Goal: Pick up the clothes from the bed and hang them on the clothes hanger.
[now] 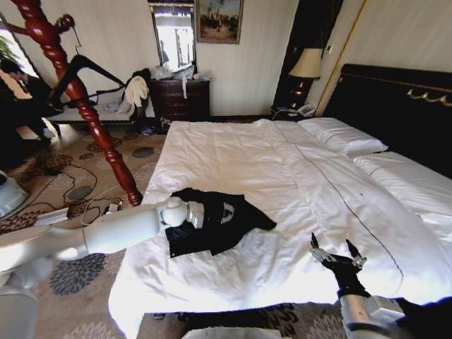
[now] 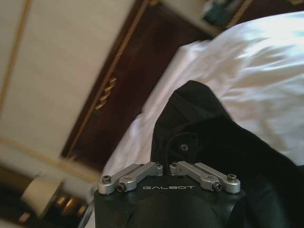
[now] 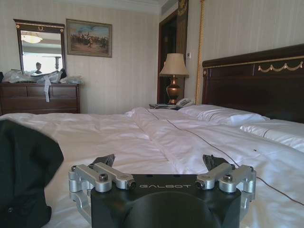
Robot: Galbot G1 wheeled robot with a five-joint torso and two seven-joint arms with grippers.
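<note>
Your black garment [image 1: 215,220] hangs from your left gripper, raised over the near left part of the bed [image 1: 296,183], close to its left edge. The cloth is dark with a faint sheen. In the left wrist view it [image 2: 223,142] shows as a soft, rounded black shape against the white sheet, with a dark toothed trim on the near fold.

The bed is wide, covered in smooth white sheets with long shallow creases and a thin dark seam running lengthwise. Two plump white pillows [image 1: 342,136] sit by a tall black headboard [image 1: 395,99] with a gold scroll ornament.

Your left gripper [image 1: 200,214] reaches in from the left on a pale, rounded arm held nearly level, its tip well above the bed at the garment's middle. Its fingers are closed together, pinching the black cloth.

Your right gripper [image 1: 337,251] rests low over the sheet at the near right of the bed, well apart from the garment, pointing toward the far wall. Its two dark fingers [image 3: 104,160] stand wide apart with nothing between them.

A slim black hanger [image 1: 88,70] hangs on the twisted reddish-brown wooden coat stand [image 1: 78,92] on the patterned carpet left of the bed.
</note>
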